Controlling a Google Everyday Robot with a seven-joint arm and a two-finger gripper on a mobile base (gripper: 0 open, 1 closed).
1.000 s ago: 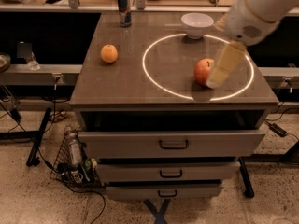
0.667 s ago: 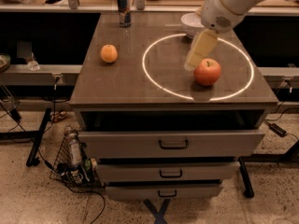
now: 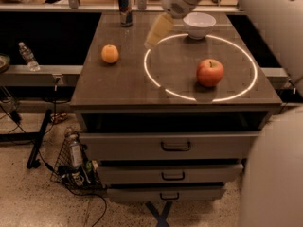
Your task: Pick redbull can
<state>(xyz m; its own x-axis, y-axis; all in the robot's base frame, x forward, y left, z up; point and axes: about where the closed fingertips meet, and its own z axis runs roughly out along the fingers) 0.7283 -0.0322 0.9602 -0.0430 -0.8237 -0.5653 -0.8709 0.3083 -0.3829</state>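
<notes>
The gripper [image 3: 158,30] hung above the table [image 3: 128,86], over the far-left arc of the lit ring [image 3: 145,66]. Whether it was open or closed I could not tell. The redbull can [image 3: 124,7] stood upright at the table's far edge, beyond the gripper and to its left in the view, near but clearly apart. With the can's long axis vertical, a reach farther back and leftward looked called for. The orange [image 3: 110,54] sat nearer and left of the gripper, the white bowl [image 3: 199,23] and the apple [image 3: 209,72] to its right.
</notes>
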